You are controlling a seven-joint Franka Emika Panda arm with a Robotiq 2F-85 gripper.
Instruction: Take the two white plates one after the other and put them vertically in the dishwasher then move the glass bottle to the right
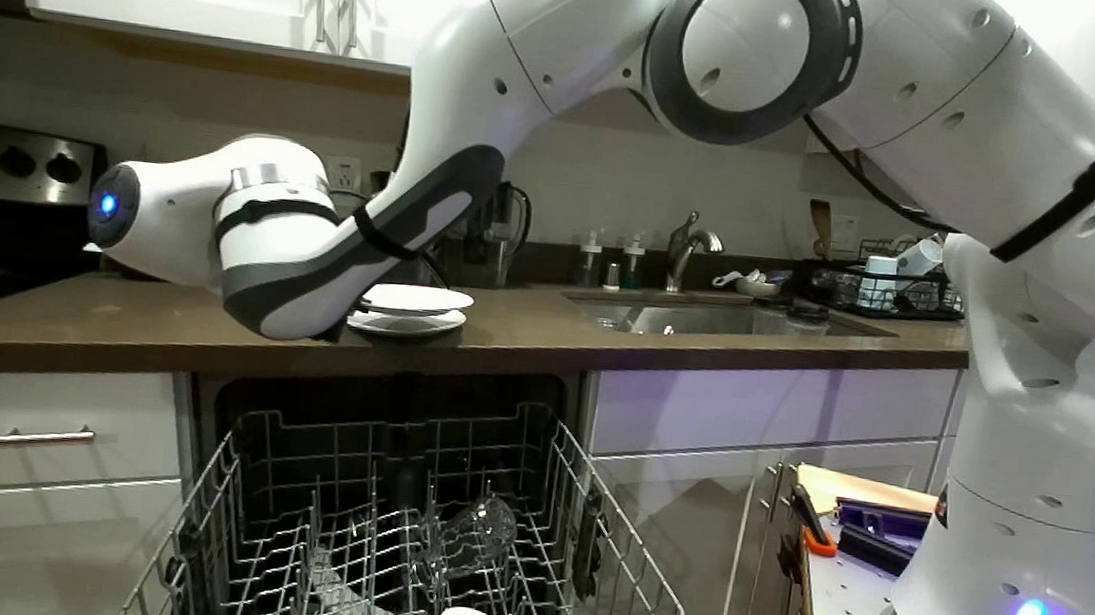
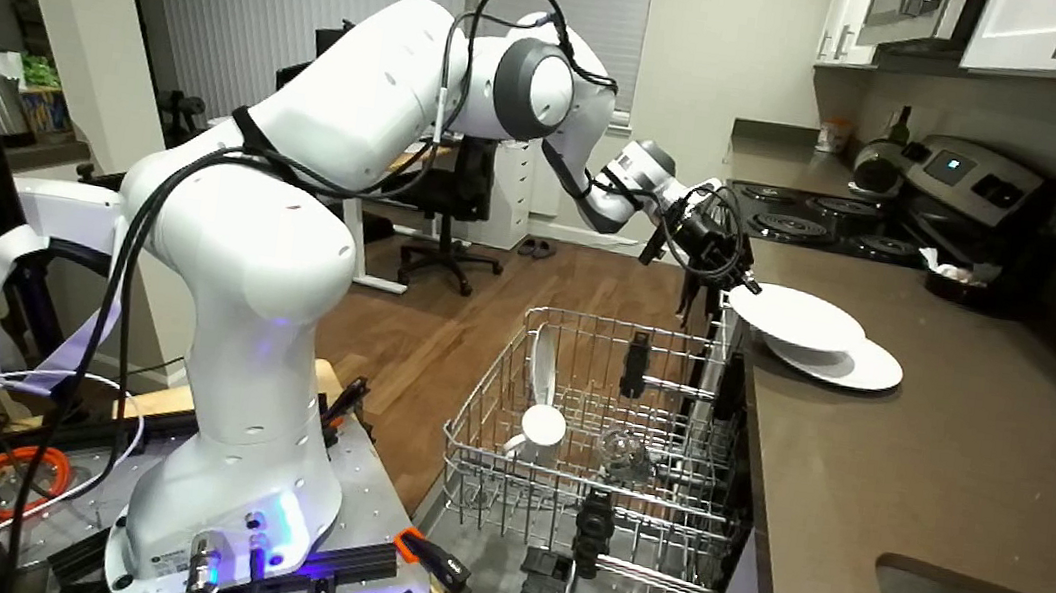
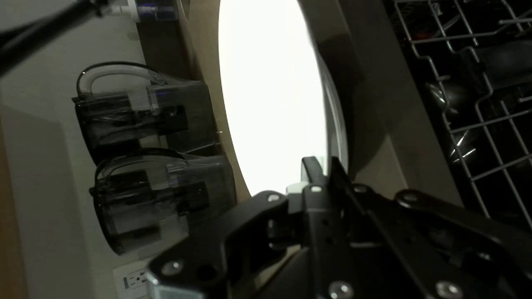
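Observation:
My gripper (image 3: 325, 166) is shut on the rim of the upper white plate (image 3: 270, 91). In an exterior view the fingertips (image 2: 747, 285) meet this plate (image 2: 797, 318) at its rim; it is slightly tilted and partly over the lower white plate (image 2: 857, 367), which lies on the counter. Both the upper plate (image 1: 418, 299) and the lower plate (image 1: 402, 323) also show behind the arm, which hides the fingers there. The dishwasher (image 1: 398, 396) is open with its wire rack (image 1: 629, 526) pulled out. A clear glass piece (image 1: 483, 532) lies in the rack; I cannot tell if it is the bottle.
A white mug (image 2: 542, 425) and an upright white dish (image 2: 543, 364) stand in the rack. Two clear pitchers (image 3: 149, 112) stand by the wall behind the plates. The counter edge (image 1: 543, 355) overhangs the dishwasher. The stove (image 2: 799, 224) and sink (image 1: 697, 317) flank the counter.

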